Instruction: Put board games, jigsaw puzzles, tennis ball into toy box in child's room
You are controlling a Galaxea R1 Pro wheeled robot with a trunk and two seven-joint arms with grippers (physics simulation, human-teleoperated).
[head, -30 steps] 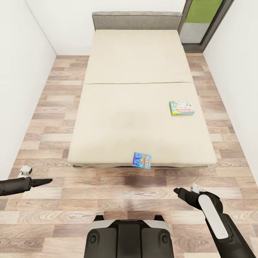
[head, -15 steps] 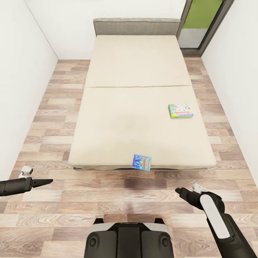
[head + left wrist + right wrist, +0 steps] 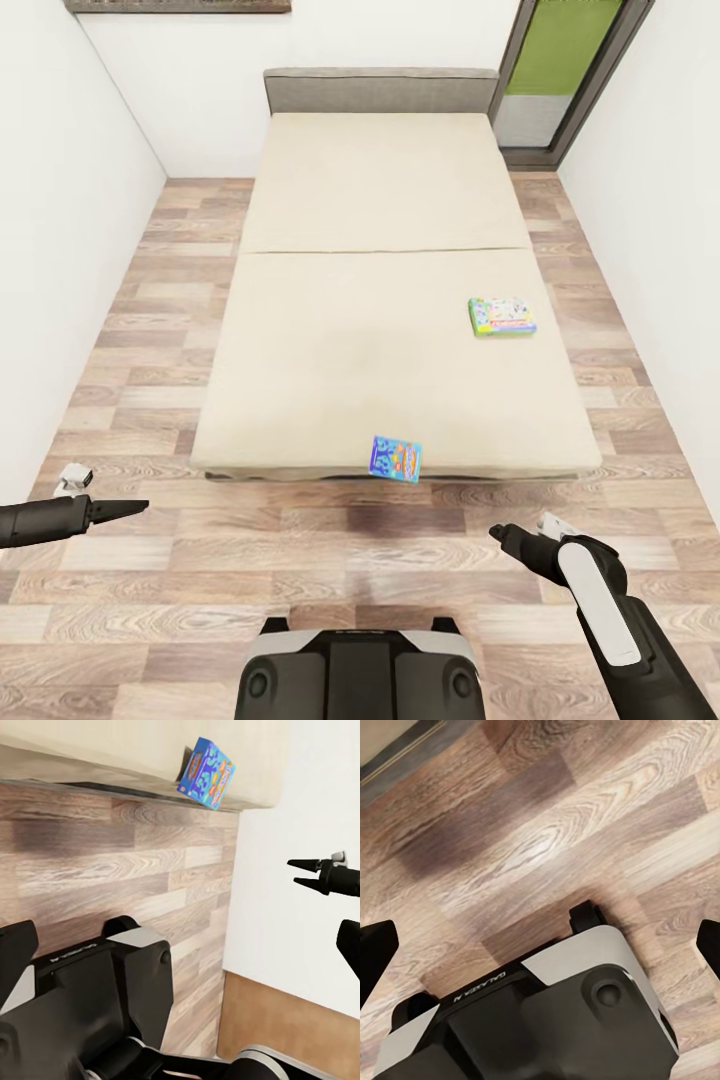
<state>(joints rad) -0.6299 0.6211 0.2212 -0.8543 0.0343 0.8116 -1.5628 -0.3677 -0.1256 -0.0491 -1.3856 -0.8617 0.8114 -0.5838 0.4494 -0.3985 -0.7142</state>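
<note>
Camera back; blue board game [image 3: 396,459], green board game [image 3: 502,316], two on one bed [image 3: 350,330]; both arms' jaws apart.

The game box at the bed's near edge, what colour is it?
Mostly blue board game, with red and yellow cartoon patches; the left wrist view shows it best.

Black arms [image 3: 640,650], white panels, grey-black base [image 3: 360,675]

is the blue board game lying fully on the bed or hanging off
Hanging off: the blue board game sits at the bed's foot edge, its lower part overlapping the mattress front and floor.
</note>
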